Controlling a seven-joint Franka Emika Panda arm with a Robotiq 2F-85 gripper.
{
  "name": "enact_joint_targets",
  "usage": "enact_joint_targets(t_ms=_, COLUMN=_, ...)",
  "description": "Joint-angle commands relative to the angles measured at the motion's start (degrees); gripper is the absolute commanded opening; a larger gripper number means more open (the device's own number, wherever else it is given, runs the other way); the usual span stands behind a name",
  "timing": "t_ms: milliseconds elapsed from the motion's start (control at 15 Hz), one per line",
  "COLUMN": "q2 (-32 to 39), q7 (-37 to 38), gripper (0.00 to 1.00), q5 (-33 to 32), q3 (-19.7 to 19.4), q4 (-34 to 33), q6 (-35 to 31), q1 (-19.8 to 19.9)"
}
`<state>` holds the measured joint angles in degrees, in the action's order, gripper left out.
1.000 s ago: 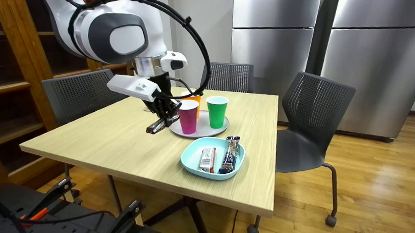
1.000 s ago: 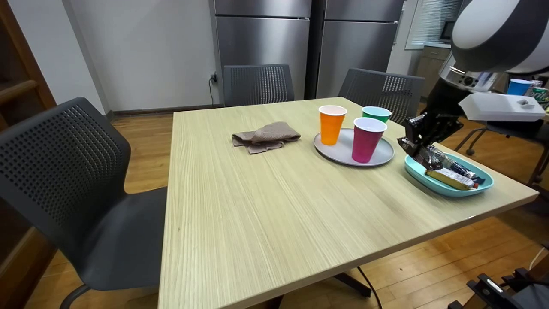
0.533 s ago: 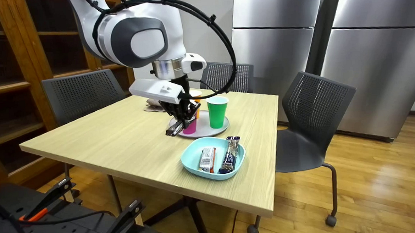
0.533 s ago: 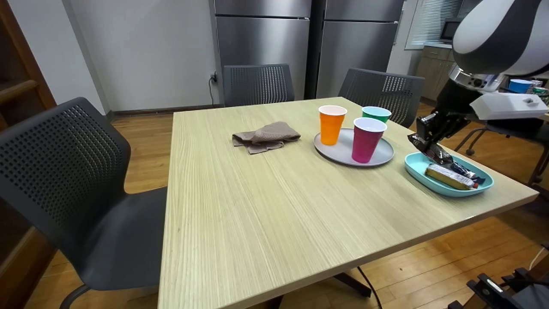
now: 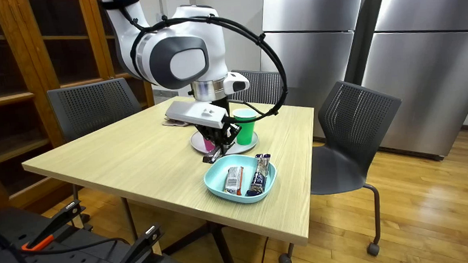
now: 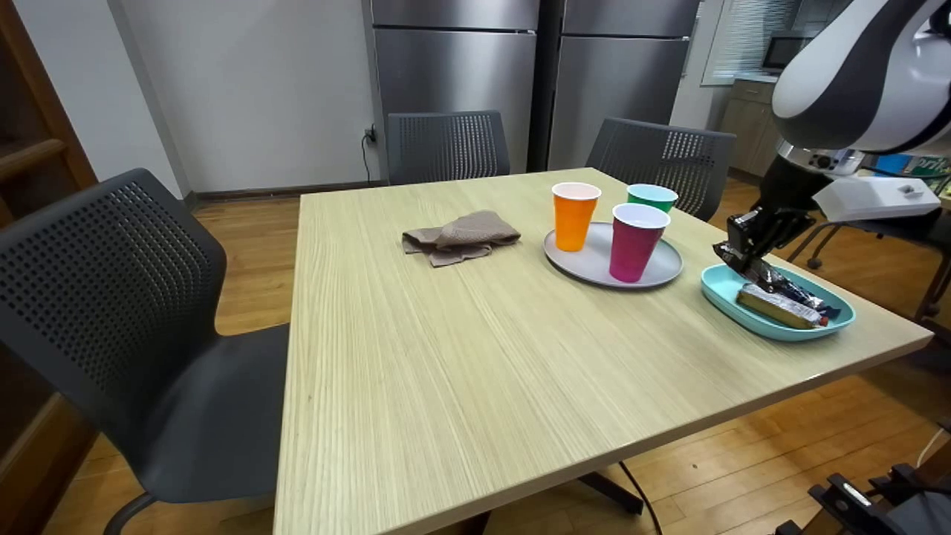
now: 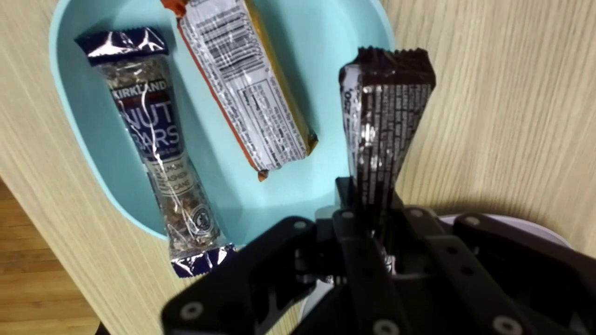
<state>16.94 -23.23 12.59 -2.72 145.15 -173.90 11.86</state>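
- My end effector (image 5: 221,148) pinches the dark bar (image 5: 212,155). It has just come closer to the blue dish (image 5: 235,160), so the bar hangs right by the rim. I can't tell if they touch.
- Behind, a purple cup (image 5: 208,144) stands on a gray plate (image 5: 197,143).
- The dish, on the tan tabletop (image 5: 288,164), holds a white bar (image 5: 234,180) and a nut bar (image 5: 259,174).
- Far right: a black chair (image 5: 356,129), a shiny fridge (image 5: 427,81).
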Motion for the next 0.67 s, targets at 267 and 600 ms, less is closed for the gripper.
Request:
enact_joint_targets(t_ms=267, q2=4.79, q7=-2.50, gripper=0.04, q5=-0.48, q3=0.66, q4=-3.19, q6=-1.93, q1=2.09)
enact_joint_targets(t_ms=600, q2=3.40, q7=-3.36, gripper=0.42, q5=-0.97, q3=0.81, q4=-1.66, q6=-2.31, q1=1.73)
